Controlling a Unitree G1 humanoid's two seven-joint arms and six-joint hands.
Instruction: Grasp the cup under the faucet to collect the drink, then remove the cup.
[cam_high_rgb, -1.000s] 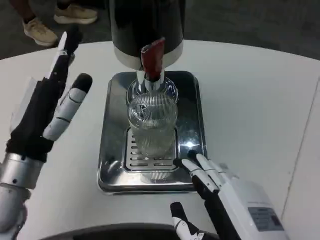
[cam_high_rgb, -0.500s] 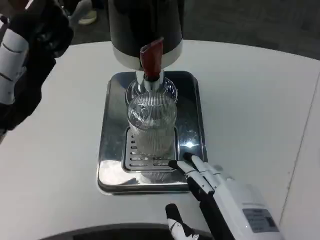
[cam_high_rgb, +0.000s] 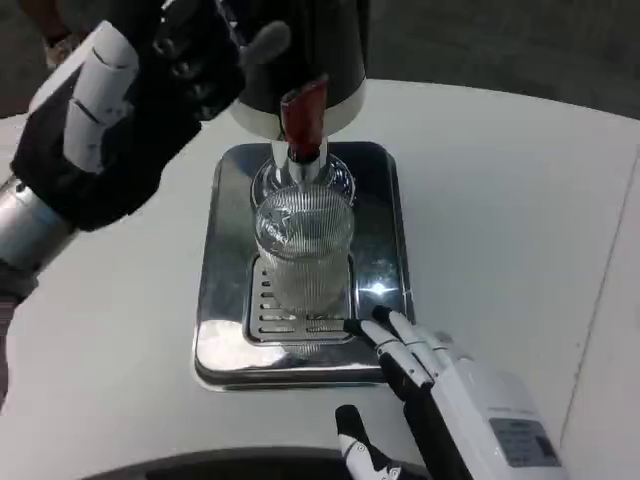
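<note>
Cup (cam_high_rgb: 303, 250) under faucet (cam_high_rgb: 303, 125) on tray (cam_high_rgb: 215, 300); right hand (cam_high_rgb: 440, 385) spread, empty; left hand (cam_high_rgb: 140, 100) prob. open, blurry.

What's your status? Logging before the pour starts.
Left hand raised beside the dispenser, holding nothing. Right hand open at the tray edge. Cup upright under the faucet, ungrasped. Nothing in the way.
</note>
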